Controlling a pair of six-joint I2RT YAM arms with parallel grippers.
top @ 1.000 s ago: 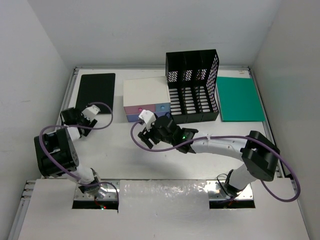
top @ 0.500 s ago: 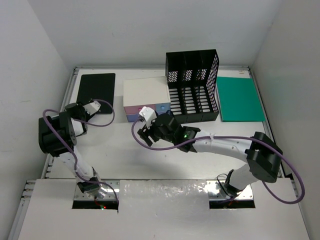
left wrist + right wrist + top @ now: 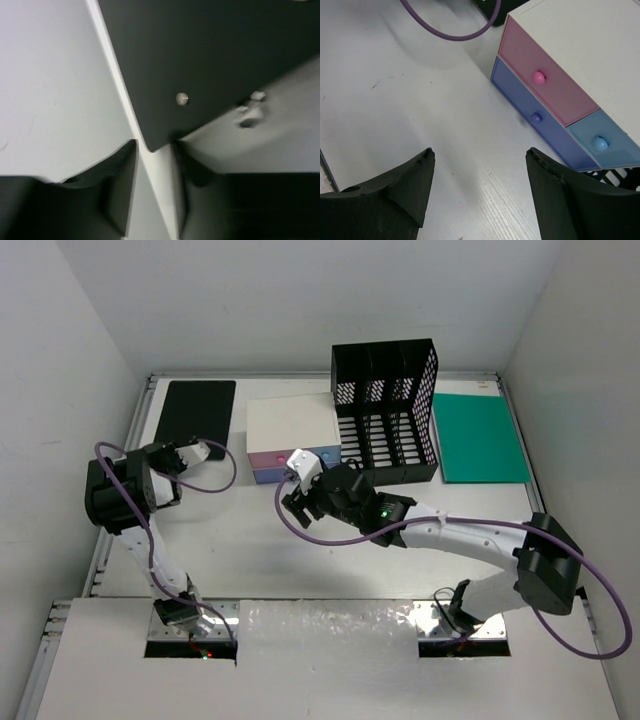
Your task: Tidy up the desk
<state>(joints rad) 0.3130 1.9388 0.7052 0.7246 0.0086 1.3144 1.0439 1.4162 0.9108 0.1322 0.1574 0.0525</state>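
The white desk [image 3: 250,550] carries a black flat pad [image 3: 198,412] at the back left. My left gripper [image 3: 172,454] is at the pad's near-left corner. In the left wrist view the pad [image 3: 210,55] has its corner between the fingertips of that gripper [image 3: 154,145], whose jaws are narrowly apart. My right gripper [image 3: 297,502] hovers open and empty over the desk [image 3: 420,100], just in front of the small drawer box [image 3: 292,435]. The right wrist view shows this gripper [image 3: 479,152] short of the box's pink and blue drawers [image 3: 545,95].
A black three-slot file rack [image 3: 385,410] stands right of the drawer box. A green folder [image 3: 478,438] lies at the back right. White walls enclose the desk on the left, back and right. Purple cables loop off both arms.
My left gripper has swung to the back against the black pad, and the pad has slid a little to the back and right. My right gripper has risen slightly.
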